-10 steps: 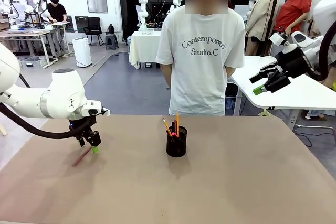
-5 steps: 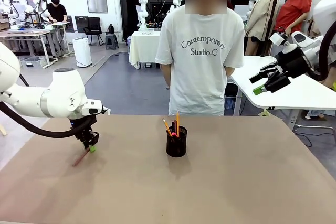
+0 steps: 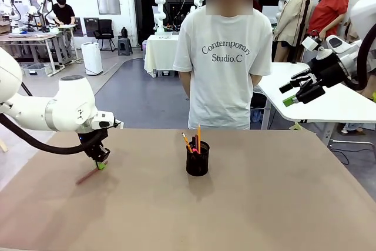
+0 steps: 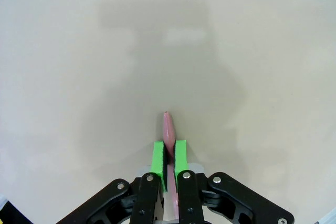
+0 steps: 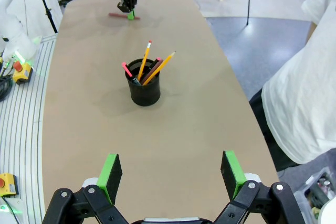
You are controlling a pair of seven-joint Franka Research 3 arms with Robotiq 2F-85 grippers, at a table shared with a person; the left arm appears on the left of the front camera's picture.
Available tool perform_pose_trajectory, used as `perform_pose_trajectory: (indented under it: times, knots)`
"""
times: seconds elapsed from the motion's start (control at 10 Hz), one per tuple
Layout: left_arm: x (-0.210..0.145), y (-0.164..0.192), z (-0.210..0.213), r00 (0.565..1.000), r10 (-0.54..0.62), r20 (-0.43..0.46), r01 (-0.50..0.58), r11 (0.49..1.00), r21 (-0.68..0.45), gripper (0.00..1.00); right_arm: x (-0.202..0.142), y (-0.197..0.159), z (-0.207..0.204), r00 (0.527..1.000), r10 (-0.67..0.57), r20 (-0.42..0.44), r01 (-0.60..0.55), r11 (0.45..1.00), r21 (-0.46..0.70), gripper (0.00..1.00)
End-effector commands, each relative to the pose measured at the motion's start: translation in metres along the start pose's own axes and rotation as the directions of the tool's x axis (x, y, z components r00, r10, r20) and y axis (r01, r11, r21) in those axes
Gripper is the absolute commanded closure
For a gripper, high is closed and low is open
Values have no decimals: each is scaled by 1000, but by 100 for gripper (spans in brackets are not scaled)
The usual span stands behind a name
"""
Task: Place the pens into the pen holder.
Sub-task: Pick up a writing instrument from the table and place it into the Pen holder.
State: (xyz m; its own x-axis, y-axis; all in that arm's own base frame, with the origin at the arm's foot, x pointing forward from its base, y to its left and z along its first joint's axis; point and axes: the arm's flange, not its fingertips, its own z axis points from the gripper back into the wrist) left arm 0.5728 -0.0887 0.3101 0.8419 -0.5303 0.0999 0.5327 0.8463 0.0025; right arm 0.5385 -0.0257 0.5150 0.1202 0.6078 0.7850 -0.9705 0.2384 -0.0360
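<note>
At the middle of the desk point(image 3: 282, 204), the pen holder point(image 3: 197, 161) is occupied by yellow-orange pencils point(image 3: 198, 136) and a red-ended marker point(image 3: 193, 149). Well to its left, the reddish-brown pencil point(image 3: 88, 175) is pinched by the left tool point(image 3: 101, 165), spread a second ago; the right tool point(image 3: 286, 94) is held spread, aloft.

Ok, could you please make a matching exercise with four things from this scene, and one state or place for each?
Things:
1. left gripper
2. right gripper
3. pen holder
4. reddish-brown pencil

States:
A. stands in the middle, pencils inside
B. open, holding nothing
C. clamped between green pads
D. shut, gripping something slim

Pairs: 1-D, 2-B, 3-A, 4-C.
</note>
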Motion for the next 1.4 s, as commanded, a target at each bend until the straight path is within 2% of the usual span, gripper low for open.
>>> perform_pose_trajectory:
  times: [0.0,0.2,0.4,0.5,0.7,0.8,0.9,1.0,1.2,1.3]
  knots:
    - [-7,-2,1,1000,-30,7,30,998,-51,100,1,3,1,1000,2,-1,-2,1000,-6,0]
    - [-9,-13,20,973,-99,208,159,942,-294,100,1,3,1,1000,2,-1,-2,1000,-6,0]
    - [-11,-20,47,942,-55,332,198,887,-417,100,1,3,1,1000,2,-1,-2,1000,-6,0]
    - [-14,-22,63,900,-17,436,246,845,-475,100,1,3,1,1000,2,-1,-2,1000,-6,0]
    - [-17,-28,86,830,95,550,302,752,-586,100,1,3,1,1000,2,-1,-2,1000,-6,0]
    - [-20,-32,94,779,120,616,360,718,-596,100,1,3,1,1000,2,-1,-2,1000,-6,0]
    - [-22,-33,101,721,132,680,409,711,-572,100,1,3,1,1000,2,-1,-2,1000,-6,0]
    - [-27,-33,105,647,145,748,434,737,-518,100,1,3,1,1000,2,-1,-2,1000,-6,0]
    - [-34,-33,103,429,100,898,530,777,-340,100,1,3,1,1000,2,-1,-2,1000,-6,0]
    - [-38,-33,100,279,12,960,591,786,-182,100,1,3,1,1000,2,-1,-2,1000,-6,0]
